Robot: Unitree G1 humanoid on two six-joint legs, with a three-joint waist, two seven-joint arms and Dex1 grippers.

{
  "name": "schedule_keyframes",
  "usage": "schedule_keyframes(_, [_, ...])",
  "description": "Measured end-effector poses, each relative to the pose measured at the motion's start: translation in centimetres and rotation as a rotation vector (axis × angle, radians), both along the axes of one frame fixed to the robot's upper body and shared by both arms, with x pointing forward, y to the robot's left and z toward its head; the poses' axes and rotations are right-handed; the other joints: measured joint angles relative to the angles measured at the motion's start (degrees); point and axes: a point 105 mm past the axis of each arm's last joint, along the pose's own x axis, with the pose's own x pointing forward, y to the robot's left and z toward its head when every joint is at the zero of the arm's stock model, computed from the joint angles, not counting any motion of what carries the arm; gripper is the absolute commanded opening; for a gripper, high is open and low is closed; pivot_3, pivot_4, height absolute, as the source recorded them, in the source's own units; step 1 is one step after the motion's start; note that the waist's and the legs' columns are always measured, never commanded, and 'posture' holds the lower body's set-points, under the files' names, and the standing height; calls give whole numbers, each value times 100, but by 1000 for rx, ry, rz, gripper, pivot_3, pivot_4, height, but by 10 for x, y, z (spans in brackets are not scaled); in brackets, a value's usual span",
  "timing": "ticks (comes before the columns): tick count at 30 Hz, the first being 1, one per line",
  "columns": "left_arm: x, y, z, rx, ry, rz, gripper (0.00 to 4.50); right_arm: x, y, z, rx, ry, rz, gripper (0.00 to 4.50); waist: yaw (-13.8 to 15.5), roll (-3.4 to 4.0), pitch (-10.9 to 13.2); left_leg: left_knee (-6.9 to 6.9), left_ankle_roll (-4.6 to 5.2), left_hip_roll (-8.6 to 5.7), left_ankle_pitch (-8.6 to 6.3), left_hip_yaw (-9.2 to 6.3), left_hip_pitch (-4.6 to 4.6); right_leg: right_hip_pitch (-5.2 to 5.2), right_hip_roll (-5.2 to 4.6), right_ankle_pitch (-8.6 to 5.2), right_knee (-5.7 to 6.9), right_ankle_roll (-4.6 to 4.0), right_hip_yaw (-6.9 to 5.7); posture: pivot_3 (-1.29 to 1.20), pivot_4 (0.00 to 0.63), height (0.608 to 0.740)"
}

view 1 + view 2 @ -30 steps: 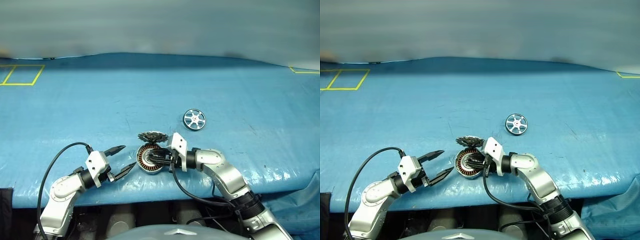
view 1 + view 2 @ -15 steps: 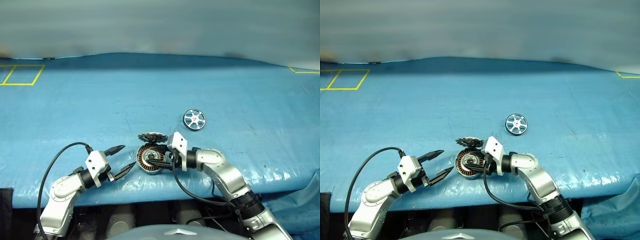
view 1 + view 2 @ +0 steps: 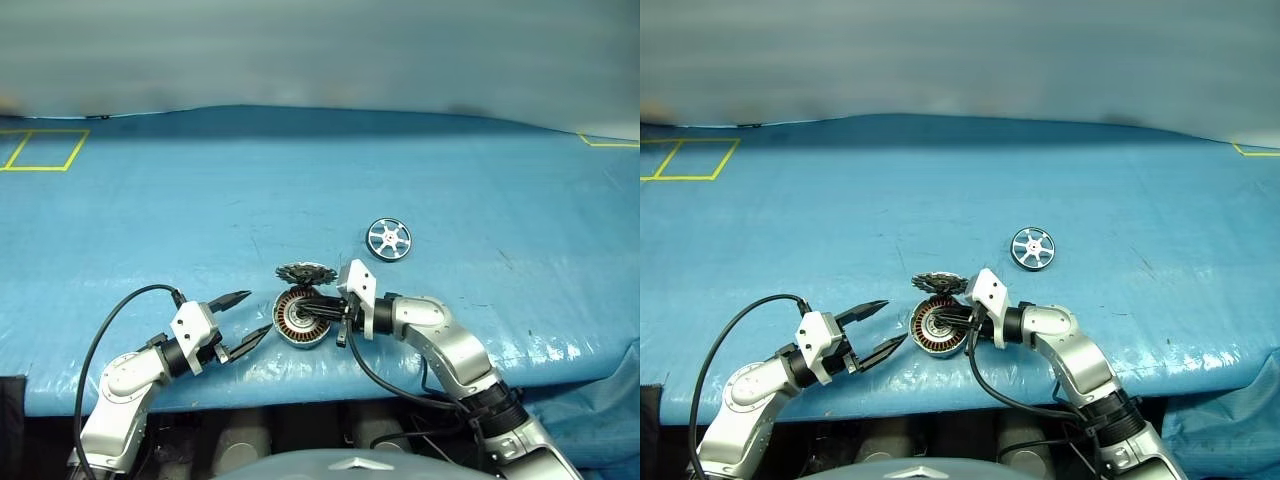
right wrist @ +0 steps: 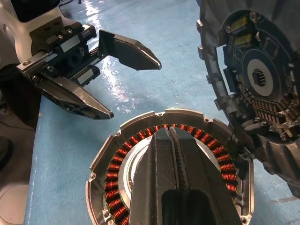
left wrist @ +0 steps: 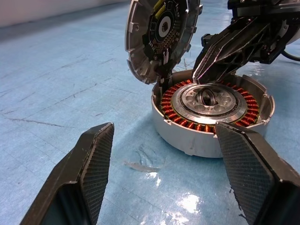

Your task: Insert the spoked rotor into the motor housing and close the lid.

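Blue counter (image 3: 300, 180), motor housing (image 3: 300, 320) low at centre, lid (image 3: 303, 272) raised.
Our right hand (image 4: 174, 140) is clenched over the housing; left hand (image 3: 243, 318) released; spoked rotor (image 3: 388, 239) upper right.

Looks like a lab or test bench. Blue tarp (image 3: 300, 190) over the worktop, yellow tape squares (image 3: 45, 150) marked out.

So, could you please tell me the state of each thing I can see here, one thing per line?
motor housing: open, lying flat on the blue sheet, no rotor inside.
lid: swung up, standing at the housing's rim.
spoked rotor: lying on the sheet apart from the housing, not held.
left gripper: open, holding nothing, beside the housing.
right gripper: shut, its fingers over the housing's centre.
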Motion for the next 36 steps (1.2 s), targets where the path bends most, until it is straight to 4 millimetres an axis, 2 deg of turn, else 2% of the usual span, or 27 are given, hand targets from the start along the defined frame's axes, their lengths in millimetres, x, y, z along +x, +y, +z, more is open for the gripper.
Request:
schedule_keyframes(7, [0, 0, 0, -1, 2, -2, 3693, -1, 0, -9, -66, -10, 4, 47, 0, 0, 0, 0, 0, 0, 0, 1, 0, -1, 0, 0, 0, 0, 0, 0, 150, 740])
schedule_keyframes(12, [-1, -2, -1, -2, 6, -4, 3693, 9, -1, -8, -108, -51, -32, 47, 0, 0, 0, 2, 0, 0, 0, 0, 3, -3, -1, 0, 0, 1, -1, 0, 150, 740])
schedule_keyframes(36, [-2, -11, 5, -10, 27, -9, 3693, -2, -2, -7, -61, 2, -14, 47, 0, 0, 0, 3, 0, 0, 0, -2, 0, -2, -2, -7, 1, 12, 0, 0, 150, 740])
